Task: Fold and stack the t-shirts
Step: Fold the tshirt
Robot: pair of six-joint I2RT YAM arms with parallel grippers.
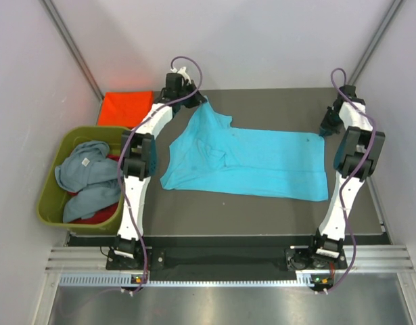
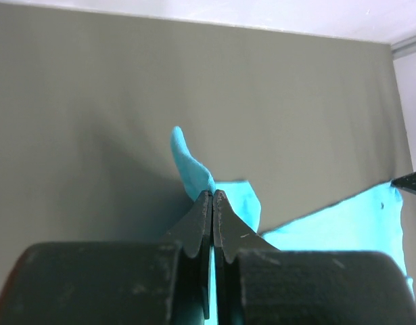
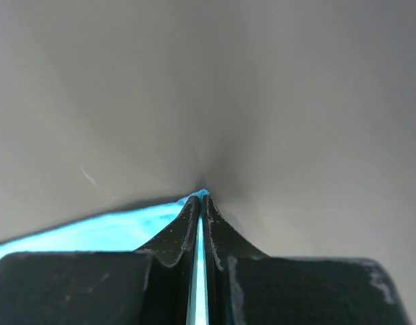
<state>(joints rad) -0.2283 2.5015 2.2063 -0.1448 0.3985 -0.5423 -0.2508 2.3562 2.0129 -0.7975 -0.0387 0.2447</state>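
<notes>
- one dark table (image 1: 262, 217) carries the turquoise t-shirt (image 1: 255, 162), spread across its middle with the far-left corner lifted and bunched.
- that shirt looks light, thin and limp. i judge it will sag and crease between holds, so corners and hems are the places to pinch.
- olive tub (image 1: 49, 196), on the table's left end, holds the crumpled grey-blue t-shirt (image 1: 86, 166) over a red t-shirt (image 1: 93, 219).
- orange-red t-shirt (image 1: 126, 107) lies folded at the far left.
- left gripper (image 2: 212, 194) is clamped on the turquoise far-left corner.
- right gripper (image 3: 202, 196) is pinched on its far-right edge, with cloth between the fingers.

Left gripper (image 2: 212, 194), right gripper (image 3: 202, 198): both closed.
</notes>
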